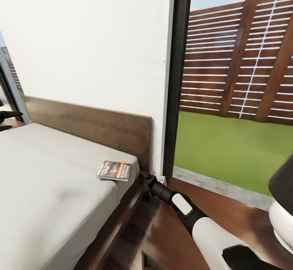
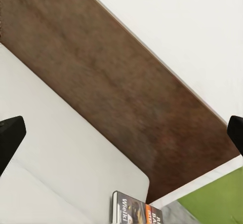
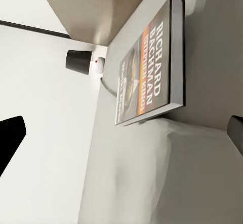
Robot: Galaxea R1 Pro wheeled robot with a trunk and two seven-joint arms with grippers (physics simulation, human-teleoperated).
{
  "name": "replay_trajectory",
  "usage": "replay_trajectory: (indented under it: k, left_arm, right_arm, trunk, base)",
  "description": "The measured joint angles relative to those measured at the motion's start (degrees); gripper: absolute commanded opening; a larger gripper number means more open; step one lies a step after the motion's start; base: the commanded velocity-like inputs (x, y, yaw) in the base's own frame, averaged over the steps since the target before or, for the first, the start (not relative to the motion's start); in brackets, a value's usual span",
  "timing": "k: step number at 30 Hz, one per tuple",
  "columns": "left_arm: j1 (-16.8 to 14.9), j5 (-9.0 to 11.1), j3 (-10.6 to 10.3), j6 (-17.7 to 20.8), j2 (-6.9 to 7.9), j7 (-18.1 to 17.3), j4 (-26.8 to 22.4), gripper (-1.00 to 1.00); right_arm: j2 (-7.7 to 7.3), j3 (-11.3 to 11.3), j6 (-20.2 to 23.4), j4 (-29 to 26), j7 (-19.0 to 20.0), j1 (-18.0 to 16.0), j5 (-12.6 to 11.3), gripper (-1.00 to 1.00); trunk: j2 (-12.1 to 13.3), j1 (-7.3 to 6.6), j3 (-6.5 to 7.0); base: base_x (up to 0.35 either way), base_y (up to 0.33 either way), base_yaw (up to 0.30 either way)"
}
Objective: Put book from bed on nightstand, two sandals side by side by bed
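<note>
Head view cuts off our right gripper (image 1: 143, 175) behind the bed (image 1: 61, 188) corner, fingers spread wide, beside the book (image 1: 115, 170) lettered "RICHARD BACHMAN", lower centre.

Right arm stretched low toward the bed's (image 1: 61, 188) near corner, right gripper (image 1: 143, 175) just beside it, jaws spread wide; left gripper (image 1: 6, 119) hangs over the bed, fingers apart too
</note>
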Motion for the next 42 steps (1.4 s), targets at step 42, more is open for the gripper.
replay_trajectory:
  k: [42]
  left_arm:
    - [0.0, 0.0, 0.2, 0.0, 0.26, 0.0, 0.1, 1.00]
  right_arm:
    - [0.00, -0.3, -0.4, 0.1, 0.0, 0.0, -0.1, 1.00]
  trunk:
    - [0.0, 0.00, 0.00]
  base:
    - [0.000, 0.002, 0.032]
